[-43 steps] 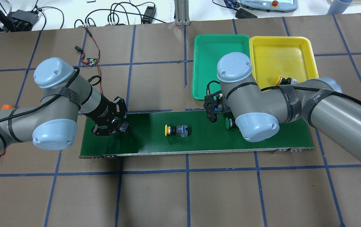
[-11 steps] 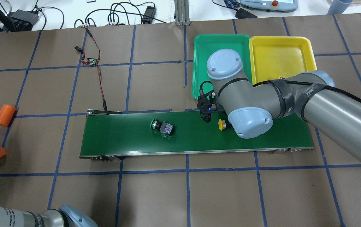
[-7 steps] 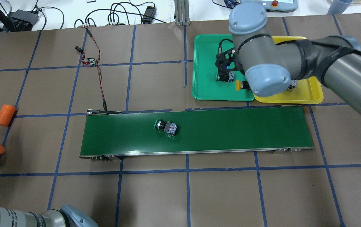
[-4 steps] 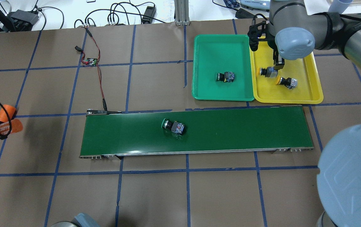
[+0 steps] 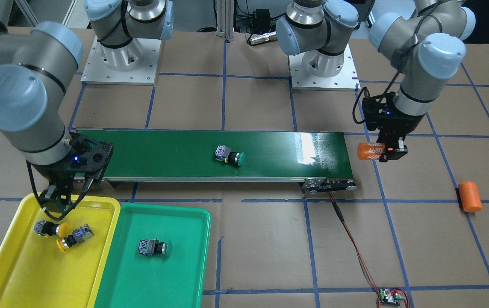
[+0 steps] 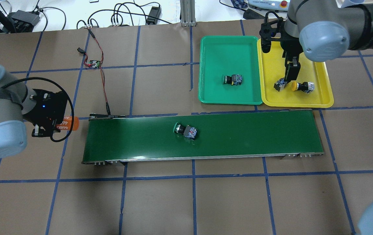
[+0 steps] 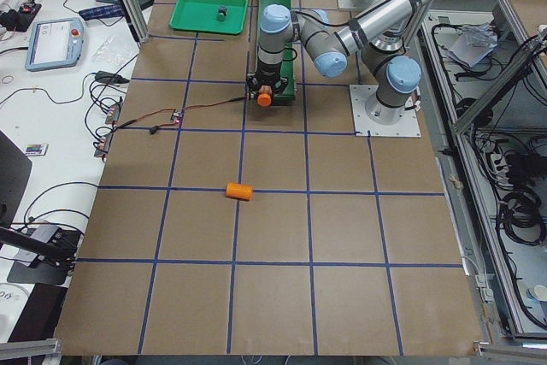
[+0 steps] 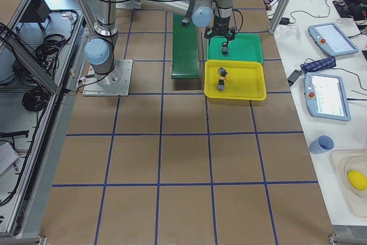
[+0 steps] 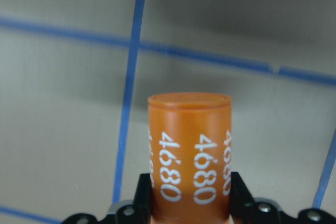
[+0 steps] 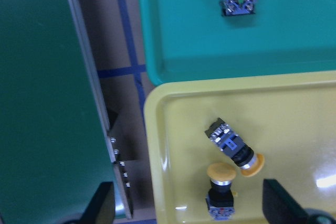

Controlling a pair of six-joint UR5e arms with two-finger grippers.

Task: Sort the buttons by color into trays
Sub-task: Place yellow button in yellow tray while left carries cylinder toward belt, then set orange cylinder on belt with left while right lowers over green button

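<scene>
Two yellow-capped buttons [image 6: 300,86] [image 10: 233,148] lie in the yellow tray [image 6: 325,98]. One green-capped button [image 6: 232,79] lies in the green tray [image 6: 212,94]. Another green-capped button [image 6: 186,130] lies on its side in the middle of the conveyor belt [image 6: 255,133]. My right gripper [image 6: 287,76] [image 10: 191,208] hangs open and empty just above the yellow buttons. My left gripper [image 6: 61,125] [image 9: 189,203] is shut on an orange cylinder [image 9: 189,150] marked 4680, held above the table just off the belt's left end.
A second orange cylinder [image 5: 469,196] lies on the table beyond the belt's left end. A small circuit board [image 6: 94,63] with red wires [image 6: 103,85] runs to the belt's far left corner. The trays [image 5: 112,256] stand side by side along the belt's right half.
My right gripper has carried a yellow button from the belt into the yellow tray and let go. My left gripper brought the orange cylinder toward the belt. The green button has ridden right.
</scene>
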